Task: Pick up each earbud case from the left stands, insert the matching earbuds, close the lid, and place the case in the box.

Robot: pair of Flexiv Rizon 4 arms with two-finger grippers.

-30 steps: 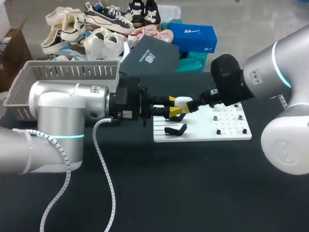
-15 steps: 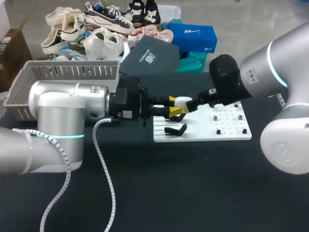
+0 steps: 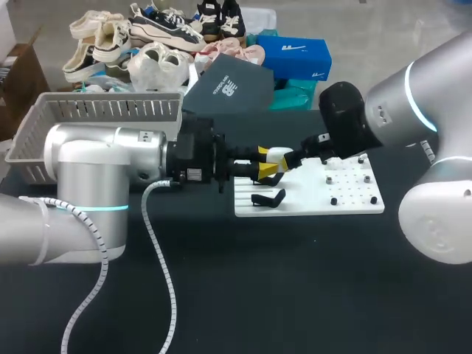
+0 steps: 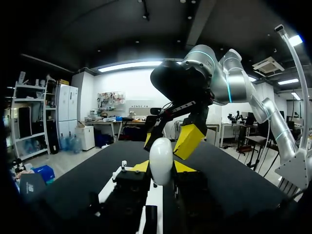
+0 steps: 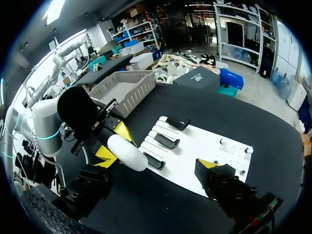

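My left pincer (image 3: 266, 164) clamps the earbud case (image 4: 161, 160) over the board's (image 3: 317, 206) left edge. My right pincer (image 5: 156, 160) stands apart around it.

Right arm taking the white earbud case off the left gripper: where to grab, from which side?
Likely the free rounded end of the white earbud case, the part standing out past the left gripper, which pinches its base from two sides. Come from straight opposite the left gripper, where the open right gripper sits: that end is the only bare surface.
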